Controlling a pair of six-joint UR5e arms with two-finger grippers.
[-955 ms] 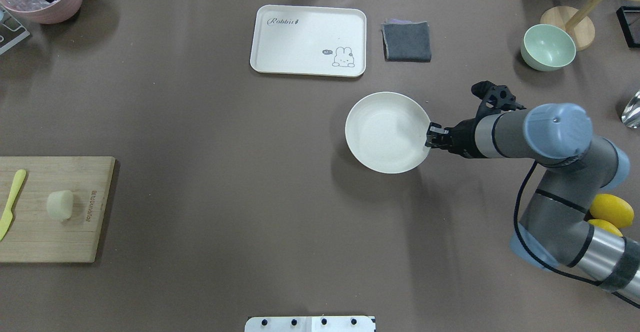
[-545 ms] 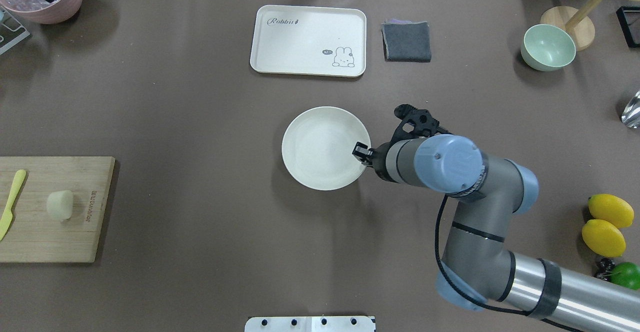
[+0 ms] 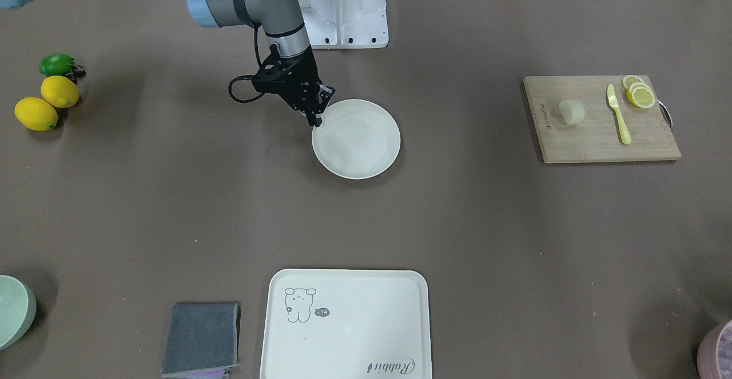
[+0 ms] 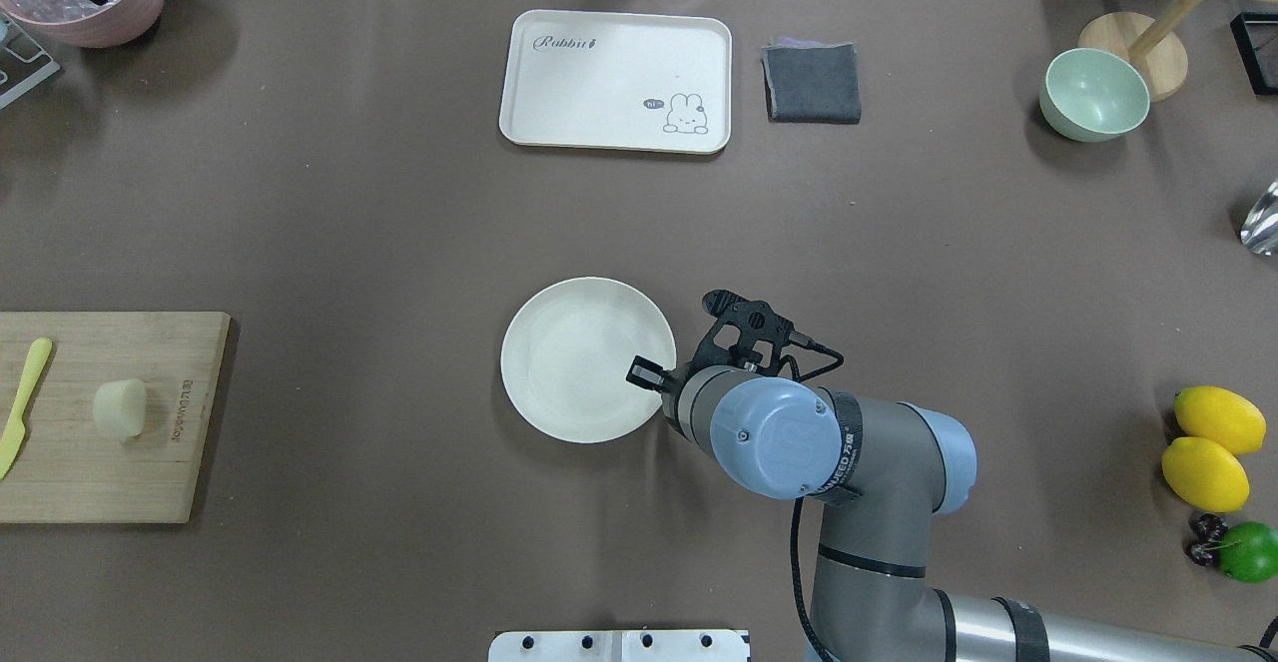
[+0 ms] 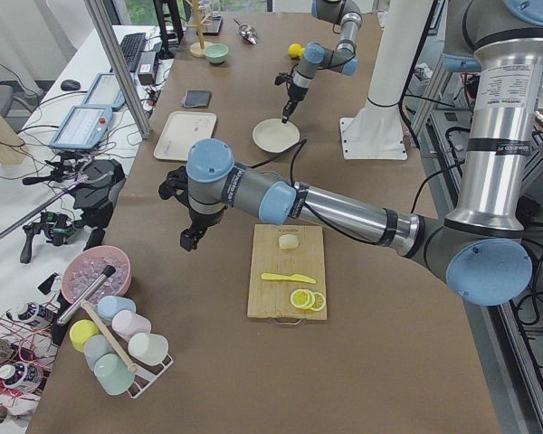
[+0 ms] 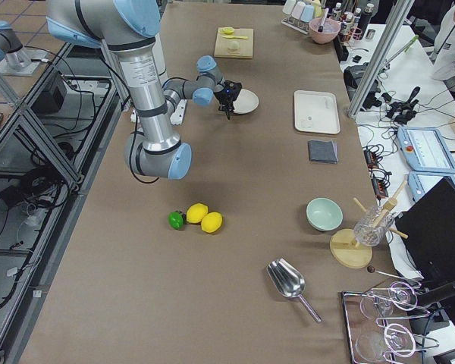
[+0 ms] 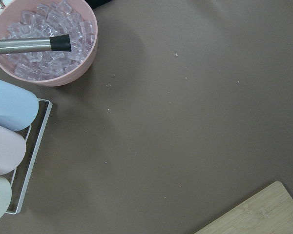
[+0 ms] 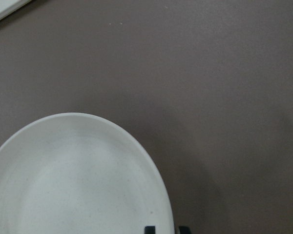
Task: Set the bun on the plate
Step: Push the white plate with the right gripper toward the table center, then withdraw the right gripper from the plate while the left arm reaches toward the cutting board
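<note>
The plate (image 4: 559, 342) is gripped at its rim by the right gripper (image 4: 647, 375). The bun (image 4: 120, 408) lies far to its left, nearer the left gripper (image 5: 189, 239), whose opening cannot be told.

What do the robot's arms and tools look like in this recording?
Both arms are silver-grey tubes with pale blue joint caps. The right arm carries a black band with pale lettering and a loose black cable; the left arm looks alike. The right tool and left tool are black and slim.
</note>
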